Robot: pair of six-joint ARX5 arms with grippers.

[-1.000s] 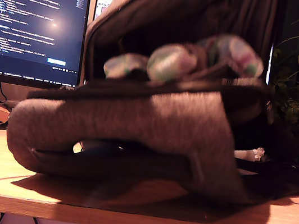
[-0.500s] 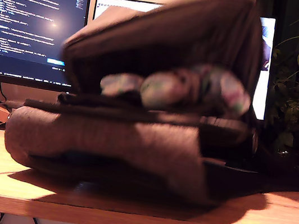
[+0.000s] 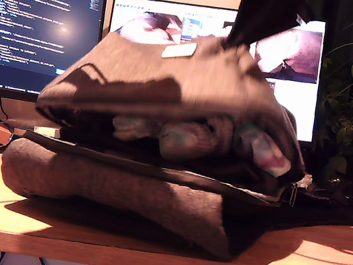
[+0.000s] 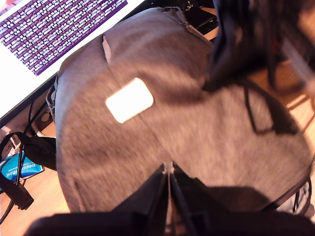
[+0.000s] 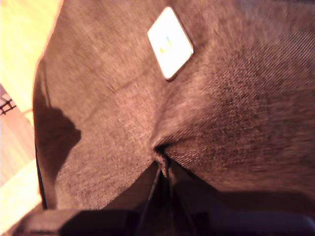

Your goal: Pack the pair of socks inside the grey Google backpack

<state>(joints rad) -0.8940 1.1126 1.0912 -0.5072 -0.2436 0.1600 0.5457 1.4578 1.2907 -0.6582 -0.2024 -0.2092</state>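
Now my first gripper (image 4: 169, 169) and my second gripper (image 5: 164, 164) each pinch the backpack (image 3: 164, 83) fabric; below them, the socks (image 3: 192, 138) lie inside its opening.

exterior: low, table-level, near | both wrists: close above backpack flap (image 3: 171, 78), sharing patch (image 4: 129, 100)

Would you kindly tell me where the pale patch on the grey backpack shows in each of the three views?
Exterior view: pale patch on the raised top flap of the grey backpack, upper middle.
First wrist view: patch centre-left on the grey fabric.
Second wrist view: patch near the top.
Shared landmark: the patch itself.
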